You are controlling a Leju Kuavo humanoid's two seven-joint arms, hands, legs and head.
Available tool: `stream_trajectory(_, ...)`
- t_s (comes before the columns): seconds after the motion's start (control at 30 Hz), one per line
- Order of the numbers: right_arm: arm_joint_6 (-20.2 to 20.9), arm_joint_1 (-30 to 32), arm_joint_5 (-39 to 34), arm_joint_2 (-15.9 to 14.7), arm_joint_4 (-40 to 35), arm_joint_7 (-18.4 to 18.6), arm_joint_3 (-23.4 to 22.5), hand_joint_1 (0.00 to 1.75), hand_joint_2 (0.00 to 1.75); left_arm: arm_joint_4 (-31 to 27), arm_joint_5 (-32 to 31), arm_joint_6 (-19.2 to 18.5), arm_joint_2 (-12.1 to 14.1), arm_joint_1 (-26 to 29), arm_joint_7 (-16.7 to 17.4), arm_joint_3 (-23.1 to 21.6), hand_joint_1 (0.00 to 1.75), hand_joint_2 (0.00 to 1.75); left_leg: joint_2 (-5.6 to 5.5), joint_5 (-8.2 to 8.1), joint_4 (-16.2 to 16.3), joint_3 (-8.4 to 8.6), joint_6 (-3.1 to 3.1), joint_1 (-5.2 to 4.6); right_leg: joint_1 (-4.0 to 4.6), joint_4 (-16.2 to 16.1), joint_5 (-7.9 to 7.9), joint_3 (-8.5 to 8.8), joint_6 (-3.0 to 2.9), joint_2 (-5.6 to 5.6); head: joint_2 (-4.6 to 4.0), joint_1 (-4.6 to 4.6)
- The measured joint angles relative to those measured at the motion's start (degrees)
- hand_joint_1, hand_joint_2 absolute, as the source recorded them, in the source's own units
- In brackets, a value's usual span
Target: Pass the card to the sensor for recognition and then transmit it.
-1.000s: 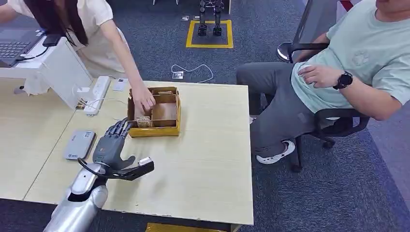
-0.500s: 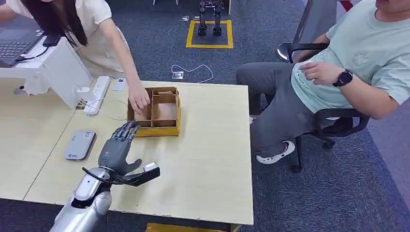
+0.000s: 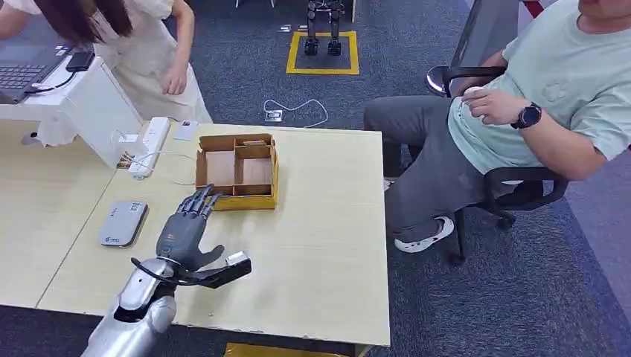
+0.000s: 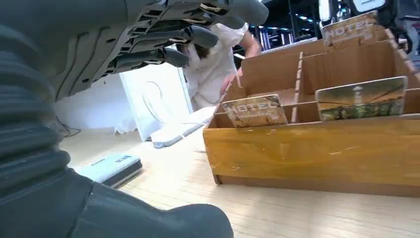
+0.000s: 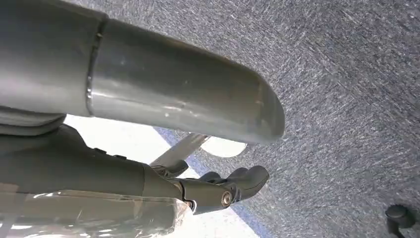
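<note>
In the lower left of the head view the left hand (image 3: 182, 236) hovers over the pale worktop (image 3: 320, 245) with its fingers (image 3: 198, 202) spread apart and holding nothing, their tips pointing at the near wall of the wooden box (image 3: 238, 171) just above them in the frame. From the left wrist view two hotel cards stand upright against the box's near wall, one card (image 4: 254, 110) in the left compartment and the other card (image 4: 361, 98) in the right one, and a third (image 4: 349, 30) shows at the far wall. The grey sensor (image 3: 123, 222) lies flat at left of the hand, and the right hand (image 5: 233, 186) hangs above the carpet with its fingers stretched out and holding nothing.
</note>
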Motion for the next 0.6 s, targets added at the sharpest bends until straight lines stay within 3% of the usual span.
stream_trajectory(0.33,0.0,0.0,0.24,0.0,0.0,0.0,-0.24,0.0,0.0,-1.46,0.11,0.28,-1.42,0.19,0.17,-1.12,0.0,1.75,0.0,0.0,0.0,0.0,0.0,0.0,0.0,0.0,0.0,0.0,0.0,-0.01,-0.02,0.0)
stream_trajectory(0.6,0.02,-0.04,0.94,0.02,0.0,0.09,-0.24,0.0,0.0,-2.43,-0.11,0.9,-4.59,-0.34,2.06,-2.47,0.0,1.75,-0.01,0.0,0.01,0.0,0.0,-0.01,-0.01,0.0,0.0,0.01,0.0,-0.02,0.0,0.0)
